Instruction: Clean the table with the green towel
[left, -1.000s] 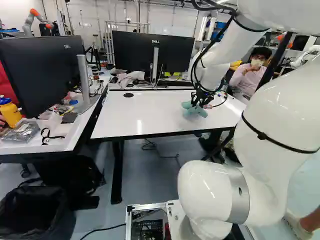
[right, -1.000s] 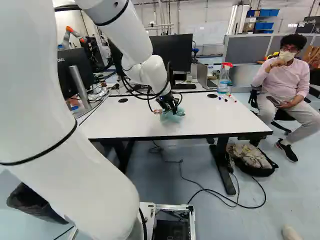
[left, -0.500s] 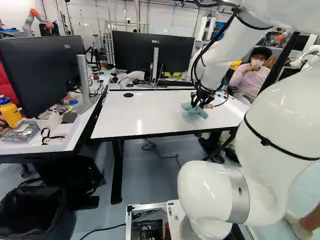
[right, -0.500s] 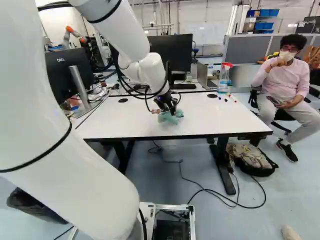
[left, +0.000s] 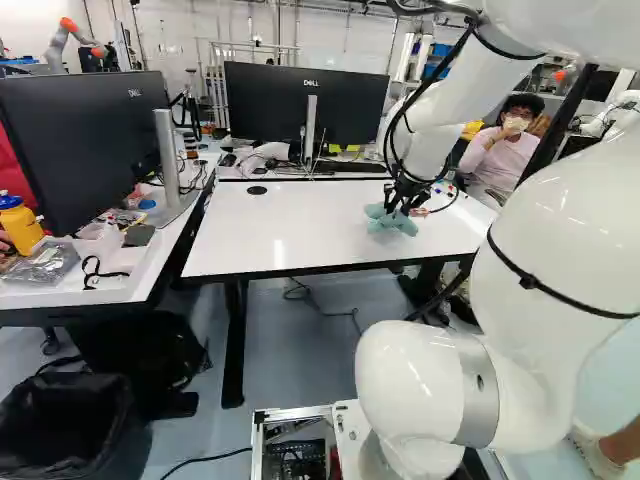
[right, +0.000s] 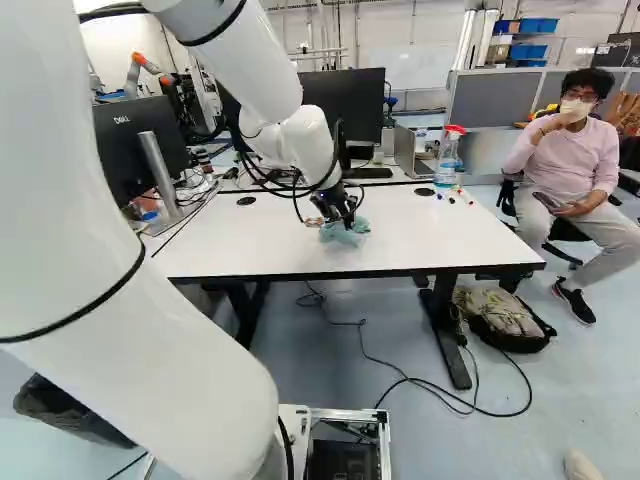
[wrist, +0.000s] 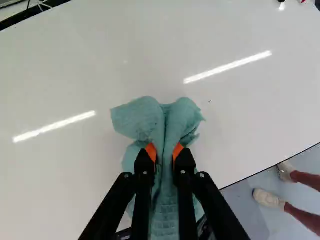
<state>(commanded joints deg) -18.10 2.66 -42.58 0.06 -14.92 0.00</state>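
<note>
The green towel (wrist: 145, 119) is being pinched along a gathered fold by the gripper (wrist: 164, 151), whose fingers are being held nearly together, parted only by the cloth squeezed between the orange pads (wrist: 151, 151). The grip is being taken at the bunched middle, probably so that loose folds are being left spread around the fingertips as a soft wiping pad and the hard tips are being kept off the surface. By the look of it, the towel is being rested on the white table (left: 290, 228), right of its middle in the left base view; how firmly it is being pressed cannot be told. The gripper is being pointed steeply downward, which is likely being done to let weight be put through the cloth. A small dark speck (wrist: 209, 101) is being left uncovered just beside the towel, so a sweep toward it is seemingly being called for. The spray bottle (right: 448, 160) and some small coloured pieces (right: 455, 197) are being left near the far edge, presumably where room for wiping is being spared. If too much force is being applied, the cloth could be dragged into a tighter bunch.
</note>
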